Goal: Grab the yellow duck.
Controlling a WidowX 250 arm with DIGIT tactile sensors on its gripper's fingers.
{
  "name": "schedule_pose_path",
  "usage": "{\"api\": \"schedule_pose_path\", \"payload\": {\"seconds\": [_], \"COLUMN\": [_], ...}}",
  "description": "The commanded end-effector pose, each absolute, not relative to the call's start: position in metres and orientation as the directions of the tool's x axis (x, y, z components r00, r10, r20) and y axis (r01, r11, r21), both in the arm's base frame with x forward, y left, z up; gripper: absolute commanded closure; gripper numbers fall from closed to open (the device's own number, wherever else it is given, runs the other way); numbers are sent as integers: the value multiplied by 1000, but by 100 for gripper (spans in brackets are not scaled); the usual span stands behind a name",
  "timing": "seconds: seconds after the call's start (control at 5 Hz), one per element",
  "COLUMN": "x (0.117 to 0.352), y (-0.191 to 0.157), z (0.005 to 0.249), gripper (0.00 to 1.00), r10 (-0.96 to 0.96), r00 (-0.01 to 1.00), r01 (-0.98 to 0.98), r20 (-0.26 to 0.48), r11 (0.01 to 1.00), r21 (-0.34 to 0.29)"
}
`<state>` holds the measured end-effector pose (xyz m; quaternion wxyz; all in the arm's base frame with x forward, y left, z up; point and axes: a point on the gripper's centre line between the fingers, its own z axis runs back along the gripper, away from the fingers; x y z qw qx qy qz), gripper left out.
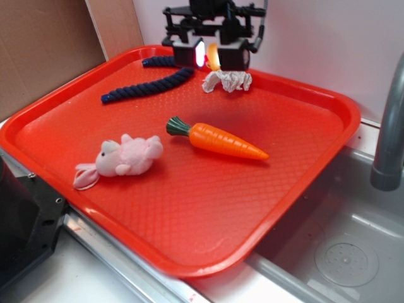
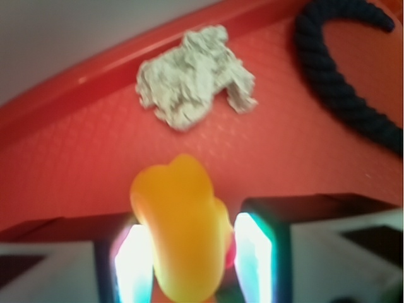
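The yellow duck (image 1: 214,58) is a small glossy yellow shape between my gripper's two fingers at the back of the red tray (image 1: 297,189). In the wrist view the duck (image 2: 182,227) fills the gap between the lit pads, with a bit of red beak at its right side. My gripper (image 1: 211,57) is shut on the duck, with the pads (image 2: 134,268) pressed against its sides. It holds the duck well above the tray floor, near the far rim. The duck's underside is hidden.
A crumpled white cloth (image 1: 227,80) lies below and behind the gripper and also shows in the wrist view (image 2: 196,79). A dark blue rope (image 1: 148,85) lies to the left. An orange carrot (image 1: 221,140) and a pink bunny (image 1: 123,158) lie mid-tray. A grey faucet (image 1: 391,126) and a sink (image 1: 341,252) are at right.
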<state>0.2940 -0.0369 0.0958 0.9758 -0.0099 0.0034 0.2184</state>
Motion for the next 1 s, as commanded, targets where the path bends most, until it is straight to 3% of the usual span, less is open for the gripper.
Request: {"api": "schedule_pose_path", "payload": {"seconds": [0.0,0.4,0.6,0.8], "x": [258,224,217,232], "y": [3,20,17,19], "z": [157,164,163,162], "gripper": [100,100,100,0], "r10": [372,374,372,293], "r00": [923,921,916,952], "r01": [-365,-365,-363,-290], "r20": [100,107,150,85], "r11": [927,926,928,956], "r21": [-83,-92,-81,-47]}}
